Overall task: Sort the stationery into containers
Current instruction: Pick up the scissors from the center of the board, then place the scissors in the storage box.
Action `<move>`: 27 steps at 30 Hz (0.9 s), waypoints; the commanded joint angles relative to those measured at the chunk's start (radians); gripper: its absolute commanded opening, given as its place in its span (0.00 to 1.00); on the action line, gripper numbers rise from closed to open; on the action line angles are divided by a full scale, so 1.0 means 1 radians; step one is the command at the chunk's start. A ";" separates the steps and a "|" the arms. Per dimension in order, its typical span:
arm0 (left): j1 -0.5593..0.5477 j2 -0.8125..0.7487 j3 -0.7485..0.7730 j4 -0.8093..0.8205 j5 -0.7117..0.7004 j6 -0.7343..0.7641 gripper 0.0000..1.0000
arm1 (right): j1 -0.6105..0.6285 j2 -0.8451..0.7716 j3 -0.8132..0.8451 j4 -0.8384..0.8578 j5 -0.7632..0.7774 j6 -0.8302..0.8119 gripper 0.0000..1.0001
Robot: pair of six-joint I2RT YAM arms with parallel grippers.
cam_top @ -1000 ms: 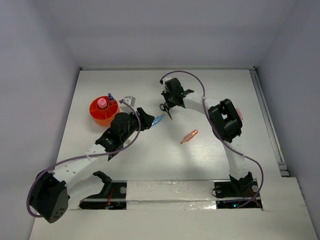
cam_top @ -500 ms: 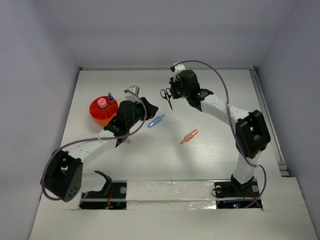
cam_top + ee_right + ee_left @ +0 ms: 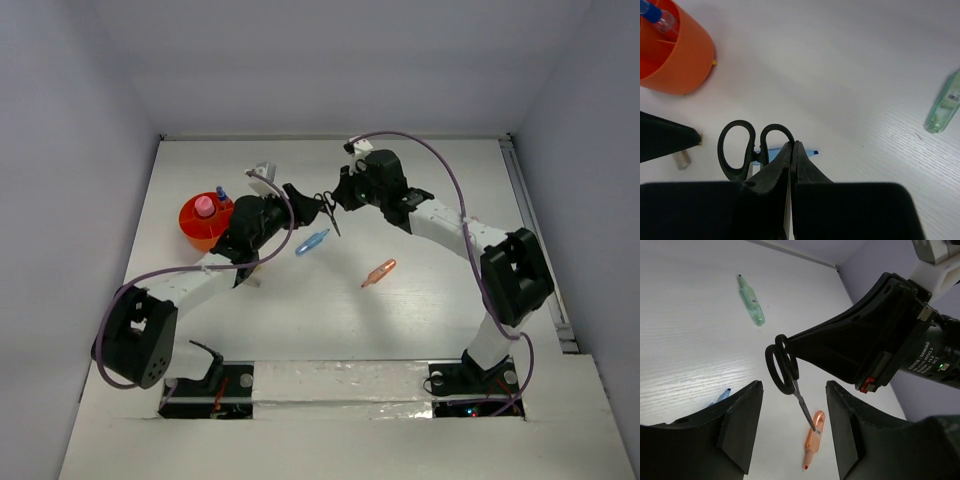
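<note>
My right gripper (image 3: 341,197) is shut on the black-handled scissors (image 3: 327,207) and holds them off the table, handles pointing toward the left arm; the shut jaws show in the right wrist view (image 3: 791,150). My left gripper (image 3: 300,196) is open and empty, its jaws just short of the hanging scissors (image 3: 785,371). The orange-red cup (image 3: 192,232) holds a pink tube (image 3: 204,206) and a blue-white marker (image 3: 221,193). A light blue marker (image 3: 312,241) and an orange marker (image 3: 379,272) lie on the table. A green marker (image 3: 751,300) lies farther back.
A small beige-grey piece (image 3: 250,276) lies by the left forearm. The white table (image 3: 330,320) is walled at the back and both sides. The cup stands just left of the left arm's wrist.
My right gripper has lifted the scissors off the table and carried them left. My left gripper has moved up and back toward them, away from the light blue marker.
</note>
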 commanded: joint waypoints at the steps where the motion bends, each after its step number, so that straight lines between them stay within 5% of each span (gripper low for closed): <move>1: 0.016 0.029 0.023 0.115 0.072 -0.040 0.50 | 0.000 -0.068 -0.017 0.104 -0.074 0.027 0.00; 24: 0.045 0.127 0.084 0.103 0.100 -0.018 0.19 | 0.000 -0.048 -0.002 0.076 -0.168 -0.005 0.00; 27: 0.045 0.124 0.081 0.094 0.099 -0.003 0.07 | 0.000 -0.045 -0.002 0.081 -0.180 -0.001 0.00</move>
